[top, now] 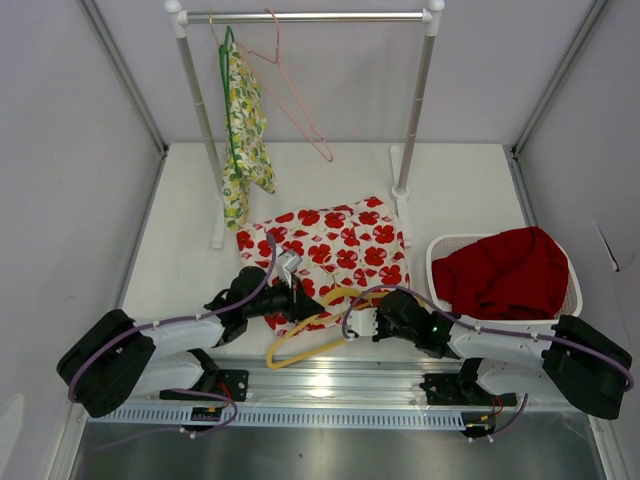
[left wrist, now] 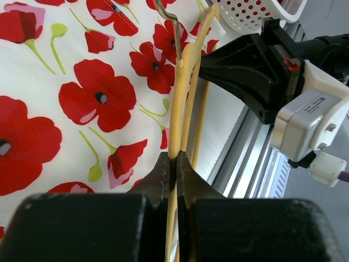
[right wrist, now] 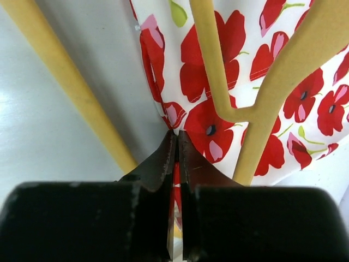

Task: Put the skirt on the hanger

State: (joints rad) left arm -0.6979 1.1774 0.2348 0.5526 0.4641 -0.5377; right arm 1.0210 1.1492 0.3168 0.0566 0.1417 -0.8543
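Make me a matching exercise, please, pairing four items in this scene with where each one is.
Column one:
1. yellow hanger
2. poppy skirt
3. red cloth
4. pink hanger

Column two:
A. lying in the white basket
B. hooked on the rail
C. pinched in the left hand
D. edge pinched in the right hand

Pairs: 1-C, 2-D, 3-A, 4-B
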